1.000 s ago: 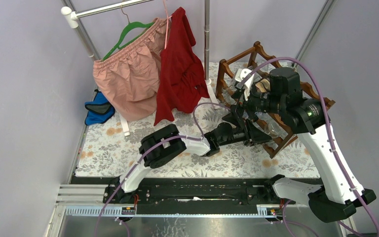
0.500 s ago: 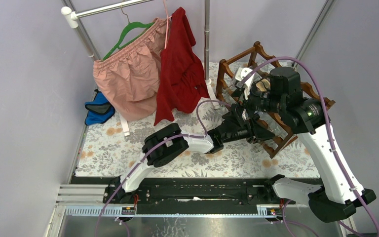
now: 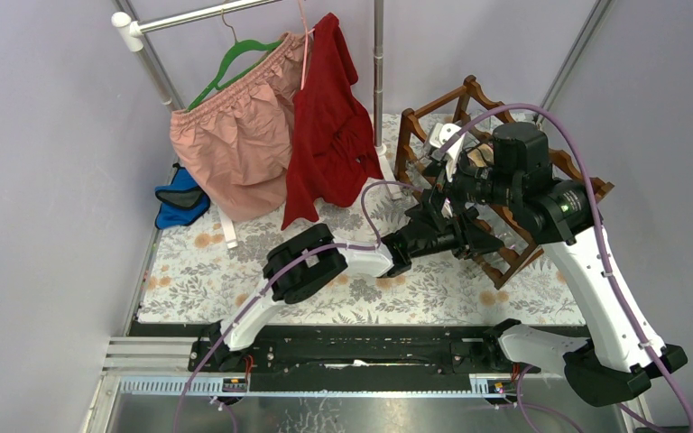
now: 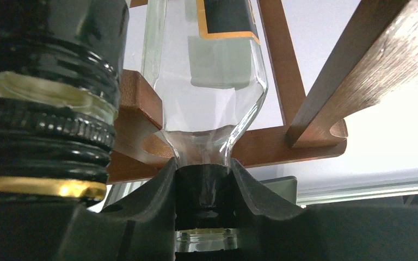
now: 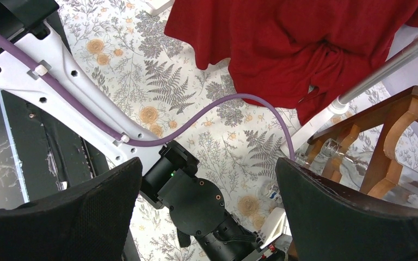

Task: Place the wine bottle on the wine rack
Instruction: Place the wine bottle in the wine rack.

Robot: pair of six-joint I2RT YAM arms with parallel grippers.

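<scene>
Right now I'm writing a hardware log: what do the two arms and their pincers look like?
Both the left arm and right arm have white links, black joint housings and a purple cable clipped alongside. The left pincer is smooth, moulded black; the right pincer is broad, black and finely textured.

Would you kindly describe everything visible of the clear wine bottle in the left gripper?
The wine bottle is clear glass with a black label edged in orange. The left gripper is shut on its neck. Its shoulder appears to rest against a scalloped rail of the reddish-brown wine rack, with its body extending away from the wrist camera.
</scene>
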